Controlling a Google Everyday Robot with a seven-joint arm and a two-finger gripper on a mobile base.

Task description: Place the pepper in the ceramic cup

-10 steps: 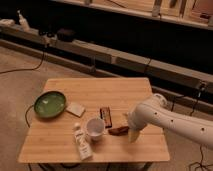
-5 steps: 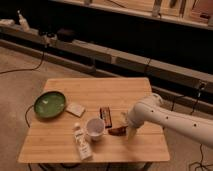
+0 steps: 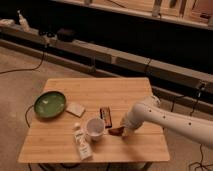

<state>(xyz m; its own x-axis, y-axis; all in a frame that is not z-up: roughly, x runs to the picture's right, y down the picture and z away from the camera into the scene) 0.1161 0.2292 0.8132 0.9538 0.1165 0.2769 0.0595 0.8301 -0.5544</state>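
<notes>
Pepper (image 3: pixel 116 131) lay on the bench (image 3: pixel 100 90) near the front edge, outside the cup, right at the tip of the gripper (image 3: pixel 125 133). The two looked to be touching. Couldn't tell if the pepper was held or just lying against the tip. Clenched or released: could not tell, since the white wrist covered that end.

Ceramic cup (image 3: pixel 95 128) stood upright just past the pepper, on the side away from the gripper. There was a narrow gap between pepper and cup wall. Only the pepper lay on the line from gripper to cup.

Around it:
- The flat dark bar with orange stripes (image 3: pixel 105 116) lay just behind the pepper, deeper into the bench. It was near the gripper but apart from it, and off the gripper-to-cup line.
- The white bottle (image 3: pixel 81 142) lay on its side just beyond the cup from the gripper, angled toward the front edge. Couldn't tell if it touched the cup.
- A pale flat square (image 3: pixel 76 109) lay farther out, past the cup and behind it.
- The green bowl (image 3: pixel 50 104) was the farthest item from the gripper, well apart, near the opposite bench edge.

The white arm (image 3: pixel 165 120) reached in over the bench edge on the gripper's side and bent down to the pepper. Dark shelving (image 3: pixel 125 30) ran behind the bench, and a cable (image 3: pixel 20 67) lay on the floor.
</notes>
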